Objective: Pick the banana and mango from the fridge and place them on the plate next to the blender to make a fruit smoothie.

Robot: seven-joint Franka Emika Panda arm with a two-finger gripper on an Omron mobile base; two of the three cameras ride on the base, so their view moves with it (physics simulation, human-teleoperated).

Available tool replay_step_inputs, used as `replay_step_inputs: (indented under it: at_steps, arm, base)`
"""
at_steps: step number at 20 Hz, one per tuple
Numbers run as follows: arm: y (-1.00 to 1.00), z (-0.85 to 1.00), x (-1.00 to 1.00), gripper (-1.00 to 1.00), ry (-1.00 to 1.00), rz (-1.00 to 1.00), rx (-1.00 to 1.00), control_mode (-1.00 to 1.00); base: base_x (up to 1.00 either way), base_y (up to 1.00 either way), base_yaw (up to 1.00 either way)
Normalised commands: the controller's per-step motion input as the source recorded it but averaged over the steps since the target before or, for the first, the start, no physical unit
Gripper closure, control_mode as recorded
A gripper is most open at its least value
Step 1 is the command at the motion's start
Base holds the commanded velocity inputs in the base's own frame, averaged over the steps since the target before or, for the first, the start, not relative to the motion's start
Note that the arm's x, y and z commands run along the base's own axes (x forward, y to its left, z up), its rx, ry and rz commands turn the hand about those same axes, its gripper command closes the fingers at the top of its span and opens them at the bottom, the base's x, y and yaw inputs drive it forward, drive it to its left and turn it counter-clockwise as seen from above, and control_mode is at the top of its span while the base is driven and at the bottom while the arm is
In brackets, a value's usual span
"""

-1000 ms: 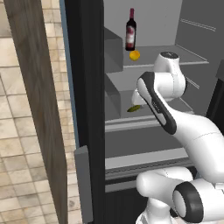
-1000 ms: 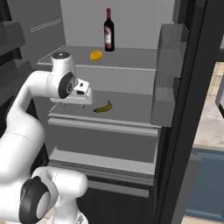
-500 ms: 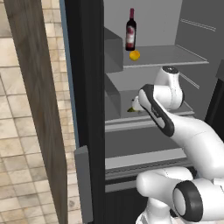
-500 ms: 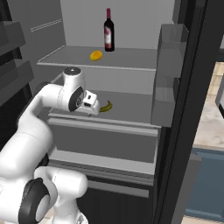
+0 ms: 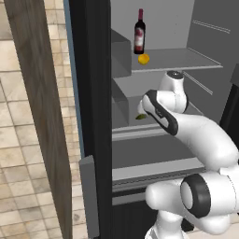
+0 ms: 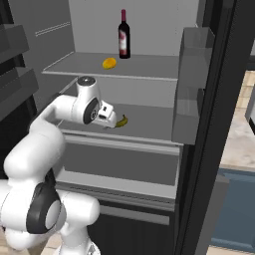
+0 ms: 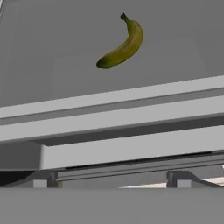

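The gripper [image 6: 112, 121] has its jaws wide apart and holds nothing. It sits low over the front edge of the middle shelf [image 6: 149, 122] inside the fridge [image 5: 93, 93]. In the hand view its two dark fingertips [image 7: 43, 178] stand far apart at the bottom.

The banana [image 7: 122, 44] lies flat on the middle shelf, just past the gripper and not touching it. In the right base view the banana [image 6: 122, 120] peeks out right beside the hand. In the left base view a bit of the banana [image 5: 141, 116] shows next to the white arm.

One shelf up, the mango [image 6: 109, 63] sits near the front. A wine bottle [image 6: 124, 35] stands upright just behind it, a little to the side. In the left base view the mango [image 5: 144, 59] is just below the bottle [image 5: 139, 31].

The fridge door [image 6: 219, 114] is open on the right, with grey bins [image 6: 191, 89] on its inside.
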Motion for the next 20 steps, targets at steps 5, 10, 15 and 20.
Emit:
replay_step_inputs:
  at_steps: [5,10,15,20]
  arm:
    - [-0.08,-0.08,0.33,-1.0,0.0,0.0,0.0,-1.0]
    - [0.0,-0.18,0.47,-1.0,0.0,0.0,-0.01,-1.0]
    - [0.0,-0.45,0.36,-1.0,0.0,0.0,-0.04,-1.0]
    - [0.0,-0.4,0.35,-1.0,0.05,-0.05,-0.05,-1.0]
  base:
    - [0.0,0.0,0.0]
    - [0.0,0.0,0.0]
    - [0.0,0.0,0.0]
    - [0.0,0.0,0.0]
